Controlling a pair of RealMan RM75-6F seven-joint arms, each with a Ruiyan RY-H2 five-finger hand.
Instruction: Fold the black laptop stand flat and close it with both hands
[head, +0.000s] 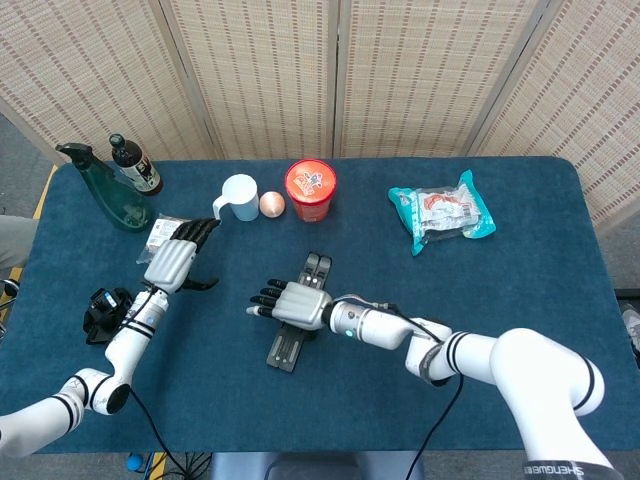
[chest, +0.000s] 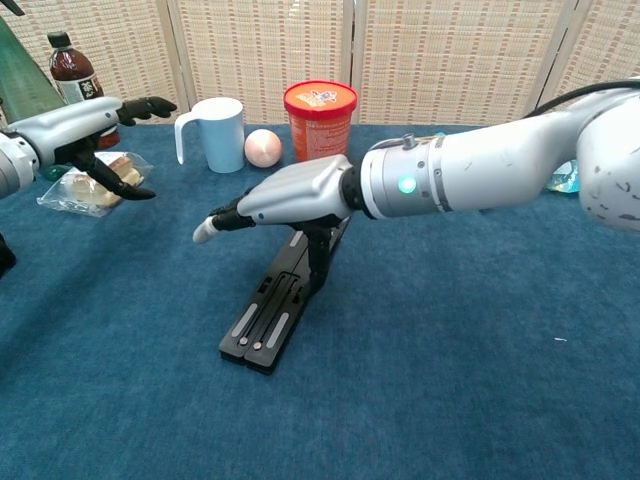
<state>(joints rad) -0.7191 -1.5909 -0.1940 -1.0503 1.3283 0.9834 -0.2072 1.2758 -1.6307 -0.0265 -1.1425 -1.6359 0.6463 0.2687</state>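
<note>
head: high, looking down | chest: low, close (shared: table)

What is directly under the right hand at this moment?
Under the silver right hand, whose fingers are spread, lies the black folding laptop stand, its two arms closed together on the blue tablecloth. In the head view the hand covers the stand's middle, so any contact there is hidden.

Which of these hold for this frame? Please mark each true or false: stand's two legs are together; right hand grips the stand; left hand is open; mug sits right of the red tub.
1. The laptop stand has its two legs together: true.
2. The right hand grips the stand: false, its fingers are extended above it.
3. The left hand is open: true.
4. The mug sits right of the red tub: false, it is left of it.
</note>
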